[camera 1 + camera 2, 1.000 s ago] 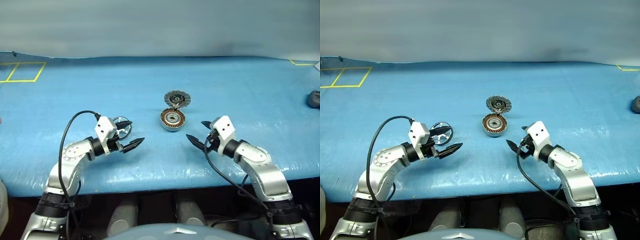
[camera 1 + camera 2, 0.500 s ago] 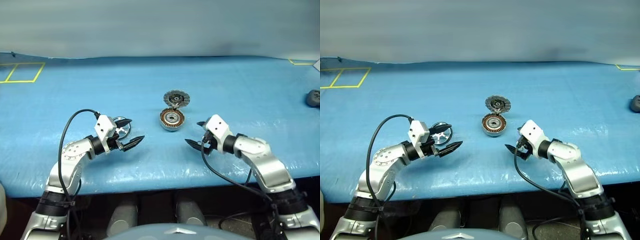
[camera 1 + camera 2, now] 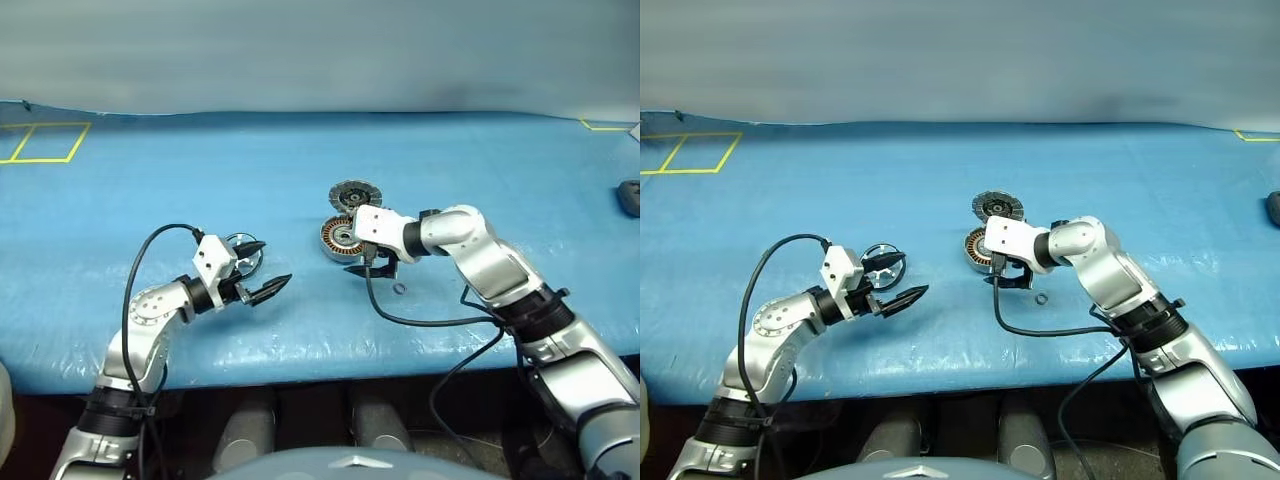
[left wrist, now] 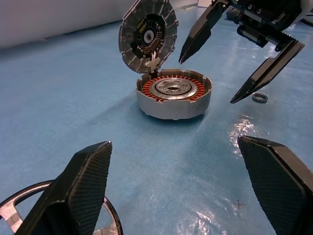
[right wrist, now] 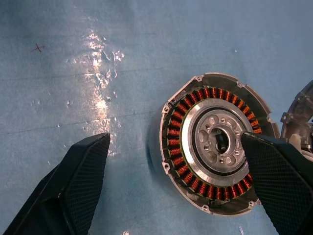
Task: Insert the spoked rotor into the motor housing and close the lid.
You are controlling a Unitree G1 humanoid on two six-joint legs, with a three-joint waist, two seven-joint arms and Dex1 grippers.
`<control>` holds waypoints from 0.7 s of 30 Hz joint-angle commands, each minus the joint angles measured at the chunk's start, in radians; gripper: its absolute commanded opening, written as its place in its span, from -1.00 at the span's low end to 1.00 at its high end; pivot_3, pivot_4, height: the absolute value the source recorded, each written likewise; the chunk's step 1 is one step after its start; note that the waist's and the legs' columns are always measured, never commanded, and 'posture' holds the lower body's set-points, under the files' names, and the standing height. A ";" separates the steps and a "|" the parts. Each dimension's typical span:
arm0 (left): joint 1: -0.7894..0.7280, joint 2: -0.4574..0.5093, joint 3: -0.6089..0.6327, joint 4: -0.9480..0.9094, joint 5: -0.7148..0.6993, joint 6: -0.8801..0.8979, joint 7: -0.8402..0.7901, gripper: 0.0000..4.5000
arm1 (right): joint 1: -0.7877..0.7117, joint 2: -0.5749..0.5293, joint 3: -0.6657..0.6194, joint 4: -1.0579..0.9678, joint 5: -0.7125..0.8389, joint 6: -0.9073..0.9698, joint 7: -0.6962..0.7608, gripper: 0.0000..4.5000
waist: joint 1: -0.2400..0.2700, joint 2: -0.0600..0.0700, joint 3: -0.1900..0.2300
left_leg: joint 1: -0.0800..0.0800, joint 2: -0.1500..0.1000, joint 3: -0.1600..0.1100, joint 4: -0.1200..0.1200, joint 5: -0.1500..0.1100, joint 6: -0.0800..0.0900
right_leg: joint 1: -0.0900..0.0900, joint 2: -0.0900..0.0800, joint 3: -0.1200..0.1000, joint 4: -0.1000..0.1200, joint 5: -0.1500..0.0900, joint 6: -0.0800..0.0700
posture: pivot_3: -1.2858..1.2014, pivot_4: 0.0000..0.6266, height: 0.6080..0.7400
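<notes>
Change since the earlier frames: the right gripper (image 3: 368, 266) has swung from the lower right of the head view in to frame centre and now hangs over the near rim of the motor housing (image 3: 338, 237), jaws spread wide, holding nothing. In the right wrist view the housing (image 5: 218, 143) lies between its two fingers (image 5: 77, 181). The left gripper (image 3: 262, 268) stays at lower left, jaws likewise spread and empty.

The spoked rotor (image 3: 243, 253) lies flat on the surface just behind the left gripper, left of centre. It is bright silver metal, open between its spokes. The housing is a shallow silver puck with a ring of copper-orange windings around a drilled hub. The lid (image 3: 354, 195) is a grey disc with dark radial fins. In the left wrist view it (image 4: 148, 36) stands tilted up at the housing's far edge, apparently joined there. A small dark ring (image 3: 399, 289) lies on the surface just below and right of the right gripper.

The surface (image 3: 150, 190) is a glossy blue sheet, faintly wrinkled, with yellow tape marks (image 3: 40, 145) at upper left. Its front edge runs across the lower frame. Open sheet surrounds the parts on all sides.
</notes>
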 commanded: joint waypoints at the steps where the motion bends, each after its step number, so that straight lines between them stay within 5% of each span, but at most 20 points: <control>1: 0.006 -0.005 0.006 -0.038 -0.003 -0.016 0.010 1.00 | -0.048 0.024 0.014 0.044 -0.025 -0.040 0.033 0.99 | -0.001 0.000 0.000 | 0.000 0.000 0.000 0.000 0.000 0.000 | 0.000 0.000 0.000 0.000 0.000 0.000 | 0.03 -0.52 1.00; 17: 0.036 -0.008 0.007 -0.055 -0.001 -0.016 0.027 1.00 | -0.132 0.111 0.071 0.288 -0.122 -0.130 0.135 0.99 | -0.003 0.000 0.000 | 0.000 0.000 0.000 0.000 0.000 -0.001 | 0.000 0.000 0.000 0.001 0.004 -0.003 | 0.03 -0.52 1.00; 21: 0.040 -0.008 0.006 -0.059 0.000 -0.016 0.030 1.00 | -0.137 0.119 0.068 0.300 -0.130 -0.131 0.155 0.59 | -0.003 0.000 0.000 | 0.001 0.000 0.000 0.000 0.000 -0.001 | 0.000 0.000 0.000 0.001 0.003 -0.002 | 0.03 -0.52 1.00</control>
